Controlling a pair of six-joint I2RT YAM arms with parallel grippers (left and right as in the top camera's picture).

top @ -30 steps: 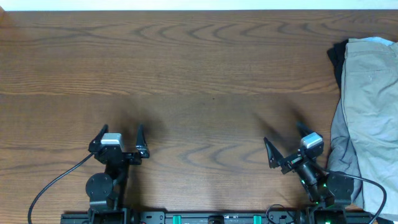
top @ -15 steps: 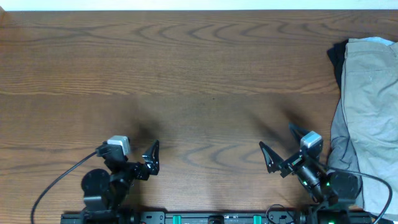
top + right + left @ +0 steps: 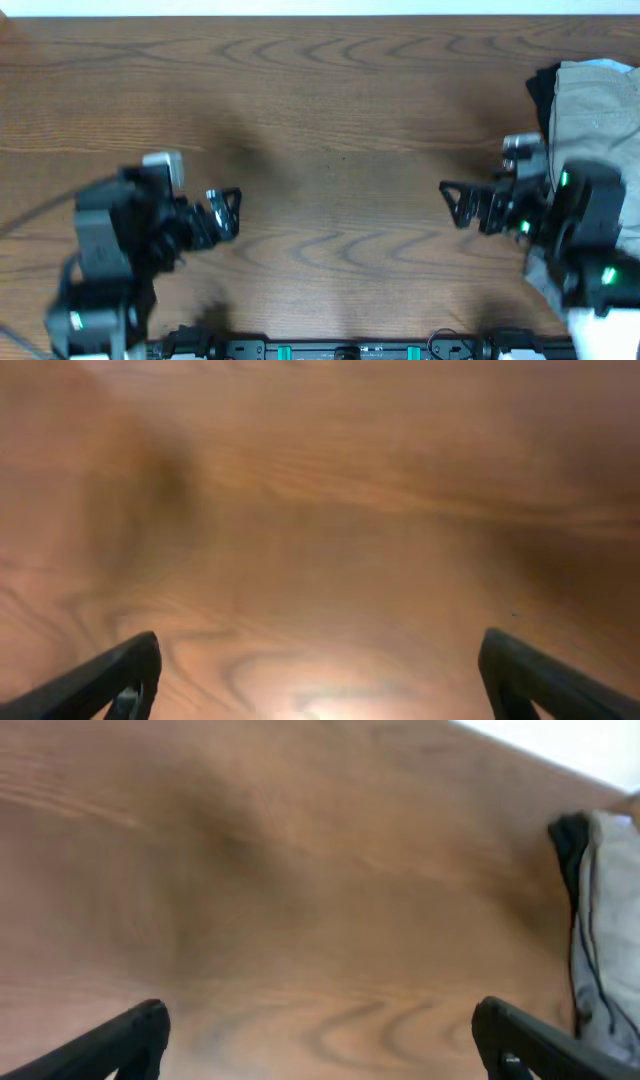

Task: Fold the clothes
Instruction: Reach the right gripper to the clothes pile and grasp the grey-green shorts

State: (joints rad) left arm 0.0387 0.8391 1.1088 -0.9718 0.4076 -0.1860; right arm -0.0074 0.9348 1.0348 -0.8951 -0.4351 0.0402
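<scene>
The clothes, pale khaki-green shorts (image 3: 598,110), lie bunched at the table's right edge, partly under my right arm. My right gripper (image 3: 458,206) hangs open over bare wood just left of them, with nothing between its fingers; its wrist view shows only table under the right gripper (image 3: 320,675). At the left side of the table my left gripper (image 3: 224,212) is also open and empty. The left wrist view looks across the table between the left gripper (image 3: 320,1040) fingers to the shorts (image 3: 612,920) at the far right.
A small black cloth (image 3: 541,92) pokes out from under the shorts' left edge, also seen as black cloth (image 3: 568,835). A grey garment (image 3: 545,268) lies at the pile's near side. Brown wooden table (image 3: 330,100) spans the view.
Both arms have lifted and turned. The left arm rose with its gripper now pointing right. The right arm rose and moved back toward the pile, now overlapping it. Both grippers stayed open.
</scene>
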